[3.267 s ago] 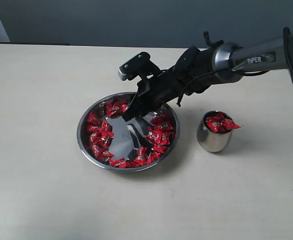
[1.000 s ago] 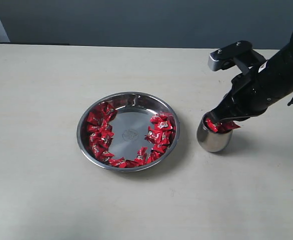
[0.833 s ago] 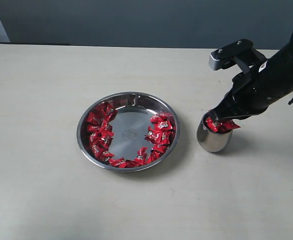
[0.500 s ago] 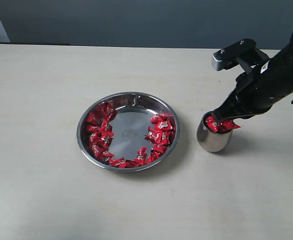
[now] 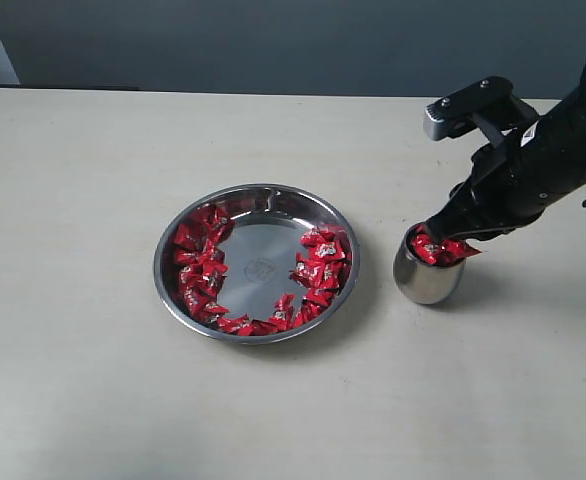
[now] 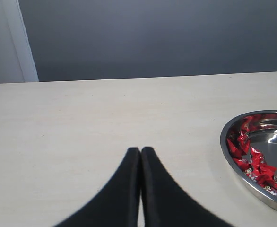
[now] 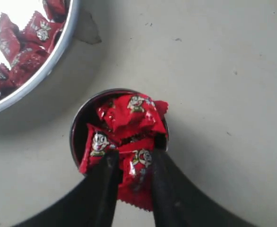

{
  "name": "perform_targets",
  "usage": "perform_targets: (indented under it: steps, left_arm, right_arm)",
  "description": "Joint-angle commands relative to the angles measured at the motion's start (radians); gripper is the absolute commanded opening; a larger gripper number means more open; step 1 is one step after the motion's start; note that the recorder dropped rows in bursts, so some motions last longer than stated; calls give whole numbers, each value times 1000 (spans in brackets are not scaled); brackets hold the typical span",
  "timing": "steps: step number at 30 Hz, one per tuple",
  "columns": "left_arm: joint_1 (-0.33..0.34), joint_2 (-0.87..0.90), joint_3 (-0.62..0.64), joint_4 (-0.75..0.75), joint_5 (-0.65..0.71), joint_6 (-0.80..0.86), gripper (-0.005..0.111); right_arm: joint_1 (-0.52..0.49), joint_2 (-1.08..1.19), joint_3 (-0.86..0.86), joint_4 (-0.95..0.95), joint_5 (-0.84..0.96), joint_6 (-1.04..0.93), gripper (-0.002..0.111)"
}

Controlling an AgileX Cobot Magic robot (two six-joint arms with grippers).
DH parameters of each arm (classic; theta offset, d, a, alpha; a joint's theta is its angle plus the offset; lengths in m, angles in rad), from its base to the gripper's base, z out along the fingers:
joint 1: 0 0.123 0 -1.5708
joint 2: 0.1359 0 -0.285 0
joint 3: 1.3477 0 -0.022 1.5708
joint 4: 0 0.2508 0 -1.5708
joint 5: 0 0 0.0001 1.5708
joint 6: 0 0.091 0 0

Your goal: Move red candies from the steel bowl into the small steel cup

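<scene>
The steel bowl (image 5: 257, 266) sits mid-table with red candies (image 5: 199, 266) ringing its bare bottom. To its right, the small steel cup (image 5: 428, 278) is heaped with red candies (image 7: 129, 113); one hangs over its rim (image 5: 467, 251). My right gripper (image 5: 436, 231) hovers just above the cup's mouth. Its fingers (image 7: 111, 163) stand about a candy's width apart, on either side of the overhanging candy (image 7: 137, 182), which rests on the heap. My left gripper (image 6: 141, 150) is shut and empty over bare table, left of the bowl (image 6: 226, 152), and is out of the exterior view.
The pale tabletop (image 5: 93, 380) runs wide around both vessels. A dark wall (image 5: 273, 40) lies behind the far edge. The right arm (image 5: 553, 150) slants over the table's right side, above and behind the cup.
About three seconds ago my right gripper was down in the bowl; it is now at the cup. Over the last second it has edged up and right. The overhanging candy has not moved.
</scene>
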State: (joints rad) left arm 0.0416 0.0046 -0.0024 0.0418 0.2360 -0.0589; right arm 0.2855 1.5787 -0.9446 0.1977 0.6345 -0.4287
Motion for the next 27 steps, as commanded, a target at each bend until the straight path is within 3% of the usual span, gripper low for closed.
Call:
perform_targets:
  steps: [1,6,9,18,27]
  left_arm:
    - [-6,-5,2,1,-4,-2,0]
    - [-6,-5,2,1,-4,-2,0]
    - [-6,-5,2,1,-4,-2,0]
    - [-6,-5,2,1,-4,-2,0]
    - [-6,-5,2,1,-4,-2,0]
  right_arm:
    - [-6,-10,3,26,-60,4,26]
    - [-6,-115,3,183,-153,2,22]
    - [-6,-205,3,187,-158,-9,0]
    - [-6,-423,3,227,-151,-5,0]
    - [-6,-468,3,229,-152,-25,0]
